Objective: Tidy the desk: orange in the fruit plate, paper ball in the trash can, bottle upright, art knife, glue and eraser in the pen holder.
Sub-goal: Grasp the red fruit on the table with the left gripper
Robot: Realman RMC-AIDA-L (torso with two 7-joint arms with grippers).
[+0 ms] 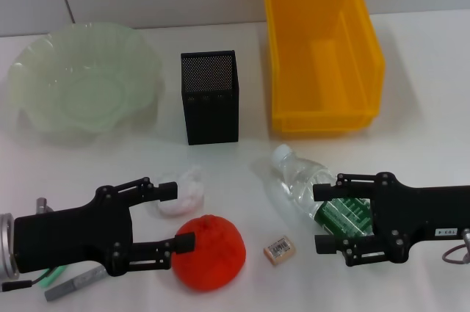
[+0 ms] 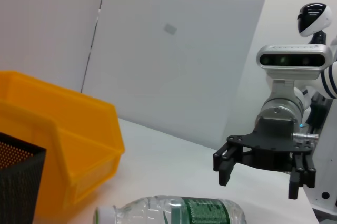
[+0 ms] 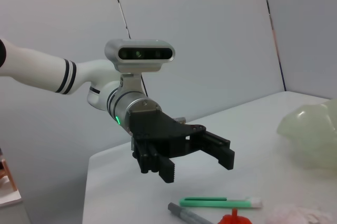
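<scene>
Along the far edge the fruit plate [image 1: 84,77], pen holder [image 1: 210,96] and trash can [image 1: 321,51] held nothing, while both wide-open, unloaded grippers, left [image 1: 176,216] and right [image 1: 321,219], flanked the orange [image 1: 211,252], eraser [image 1: 280,248] and lying bottle [image 1: 316,191] near the front edge.

The bin [image 1: 323,55] is bright yellow, the holder [image 1: 211,97] black mesh, the plate [image 1: 84,77] pale translucent green, all on a white surface [image 1: 411,70]. The orange [image 1: 211,252] is red-orange, the paper ball [image 1: 180,191] white, the eraser [image 1: 280,248] beige with a white label. The clear bottle [image 1: 316,191] carries a dark green label (white lettering on it).
</scene>
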